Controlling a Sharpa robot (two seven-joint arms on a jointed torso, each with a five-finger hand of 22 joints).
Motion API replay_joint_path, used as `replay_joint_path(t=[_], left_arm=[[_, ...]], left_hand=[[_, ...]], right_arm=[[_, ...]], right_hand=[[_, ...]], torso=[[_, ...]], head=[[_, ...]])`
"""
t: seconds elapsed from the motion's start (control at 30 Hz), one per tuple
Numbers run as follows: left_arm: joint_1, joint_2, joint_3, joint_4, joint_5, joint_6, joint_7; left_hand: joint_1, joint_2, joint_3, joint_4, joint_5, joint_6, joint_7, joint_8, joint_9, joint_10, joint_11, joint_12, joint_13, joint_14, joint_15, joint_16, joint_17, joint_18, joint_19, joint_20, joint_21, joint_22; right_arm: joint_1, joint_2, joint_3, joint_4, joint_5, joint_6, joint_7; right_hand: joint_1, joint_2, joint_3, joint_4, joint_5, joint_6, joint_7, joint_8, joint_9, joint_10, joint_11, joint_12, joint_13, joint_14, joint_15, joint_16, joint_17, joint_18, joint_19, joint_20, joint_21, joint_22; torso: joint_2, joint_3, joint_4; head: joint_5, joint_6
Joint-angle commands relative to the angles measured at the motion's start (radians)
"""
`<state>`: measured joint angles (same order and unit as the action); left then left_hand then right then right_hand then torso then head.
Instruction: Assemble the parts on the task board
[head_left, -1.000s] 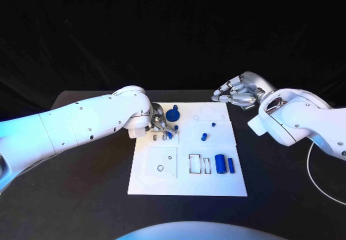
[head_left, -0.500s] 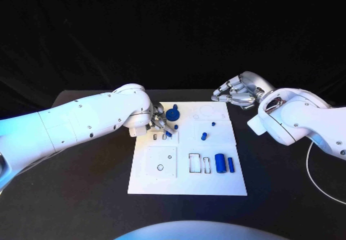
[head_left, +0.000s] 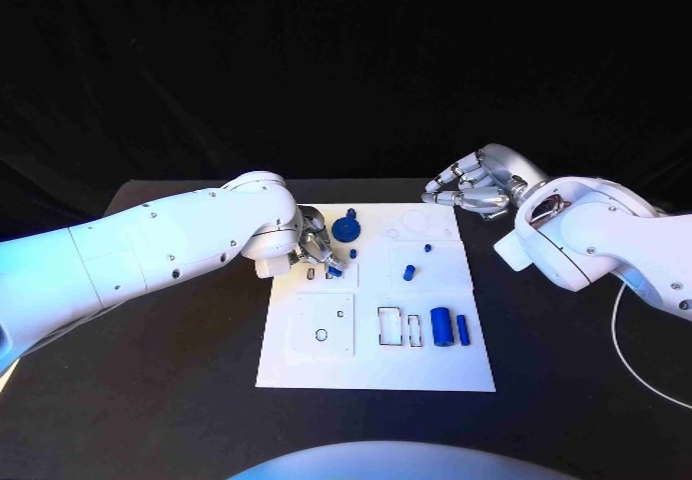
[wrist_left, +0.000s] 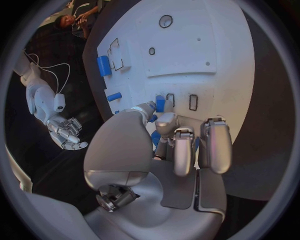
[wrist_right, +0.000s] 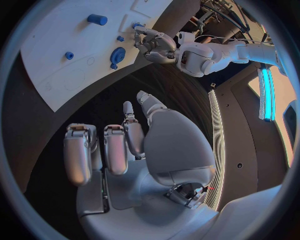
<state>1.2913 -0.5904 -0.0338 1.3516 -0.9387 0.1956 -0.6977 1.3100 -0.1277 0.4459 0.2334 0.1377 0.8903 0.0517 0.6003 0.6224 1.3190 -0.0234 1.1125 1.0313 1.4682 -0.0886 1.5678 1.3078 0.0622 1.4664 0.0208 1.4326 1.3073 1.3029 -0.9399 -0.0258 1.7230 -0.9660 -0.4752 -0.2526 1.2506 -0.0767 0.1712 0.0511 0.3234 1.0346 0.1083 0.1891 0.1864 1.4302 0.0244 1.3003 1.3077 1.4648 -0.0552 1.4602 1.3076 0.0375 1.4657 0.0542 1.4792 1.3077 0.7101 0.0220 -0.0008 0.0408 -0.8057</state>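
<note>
At the upper left corner of the task board (head_left: 375, 372), the left hand (head_left: 315, 254) pinches a small blue part (head_left: 333, 270) between its fingertips, just over the board's slots. Toward the upper right, off the board's far corner, the right hand (head_left: 476, 185) hovers with fingers loosely curled, holding nothing. Two blue cylinders (head_left: 449, 328) lie near the board's right edge.

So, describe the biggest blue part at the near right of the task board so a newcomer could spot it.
Start at the white task board mid-table and go to its near right area. Two blue cylinders lie side by side there, beside empty rectangular slots. The wanted one is the left cylinder, clearly fatter than the slim cylinder on its right.
</note>
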Motion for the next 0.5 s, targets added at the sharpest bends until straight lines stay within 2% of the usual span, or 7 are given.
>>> replay_joint_path(t=[0.03,0.2,0.37,0.5], left_arm=[[0.000,-0.012,0.002,0.018,0.017,-0.059,-0.012],[0.000,-0.039,0.003,0.049,0.034,-0.117,-0.004],[-0.003,-0.058,0.003,0.070,0.039,-0.157,-0.002],[-0.011,-0.062,0.002,0.074,0.019,-0.164,-0.007]], left_hand=[[-0.016,-0.002,0.186,-0.173,-0.001,0.003,-0.002,0.007,0.007,0.006,-0.002,0.005,0.001,0.103,0.006,0.003,0.263,-0.017,0.015,0.006,-0.001,0.099],[-0.038,-0.014,0.225,-0.188,0.001,0.006,-0.002,0.014,0.019,0.013,-0.003,0.010,0.006,0.103,0.005,0.003,0.263,-0.018,0.019,0.006,0.003,0.107],[-0.051,-0.019,0.244,-0.196,0.003,0.008,-0.003,0.019,0.027,0.018,-0.004,0.014,0.009,0.103,0.004,0.003,0.263,-0.020,0.022,0.005,0.007,0.112],[-0.060,-0.022,0.254,-0.200,0.006,0.011,-0.004,0.021,0.031,0.023,-0.005,0.018,0.013,0.103,0.003,0.003,0.263,-0.021,0.024,0.005,0.010,0.116]], right_arm=[[-0.001,0.002,0.000,-0.001,-0.009,0.015,0.001],[-0.002,0.003,-0.001,-0.002,-0.007,0.014,0.002],[-0.003,0.004,-0.001,-0.004,-0.005,0.014,0.003],[-0.003,0.004,-0.002,-0.005,-0.003,0.015,0.004]], right_hand=[[0.006,0.001,-0.003,0.000,0.007,-0.006,0.002,0.006,0.001,-0.009,0.001,-0.007,0.046,0.066,0.009,0.002,0.031,0.006,0.008,0.006,0.002,0.066],[0.006,0.001,-0.003,0.000,0.007,-0.006,0.002,0.006,0.001,-0.009,0.001,-0.007,0.046,0.066,0.009,0.002,0.031,0.006,0.008,0.006,0.002,0.066],[0.005,0.001,-0.004,0.001,0.009,-0.007,0.003,0.006,0.002,-0.010,0.002,-0.008,0.045,0.065,0.009,0.001,0.030,0.006,0.008,0.006,0.002,0.066],[0.005,0.001,-0.004,0.001,0.009,-0.007,0.003,0.006,0.002,-0.010,0.002,-0.008,0.045,0.065,0.009,0.001,0.030,0.006,0.008,0.006,0.002,0.066]], torso=[[-0.001,0.0004,0.0008],[-0.001,0.0028,0.0023],[0.000,0.0022,0.0011],[-0.001,0.0020,0.0028]], head=[[0.003,0.002],[0.004,0.002],[0.008,0.002],[0.009,0.000]])
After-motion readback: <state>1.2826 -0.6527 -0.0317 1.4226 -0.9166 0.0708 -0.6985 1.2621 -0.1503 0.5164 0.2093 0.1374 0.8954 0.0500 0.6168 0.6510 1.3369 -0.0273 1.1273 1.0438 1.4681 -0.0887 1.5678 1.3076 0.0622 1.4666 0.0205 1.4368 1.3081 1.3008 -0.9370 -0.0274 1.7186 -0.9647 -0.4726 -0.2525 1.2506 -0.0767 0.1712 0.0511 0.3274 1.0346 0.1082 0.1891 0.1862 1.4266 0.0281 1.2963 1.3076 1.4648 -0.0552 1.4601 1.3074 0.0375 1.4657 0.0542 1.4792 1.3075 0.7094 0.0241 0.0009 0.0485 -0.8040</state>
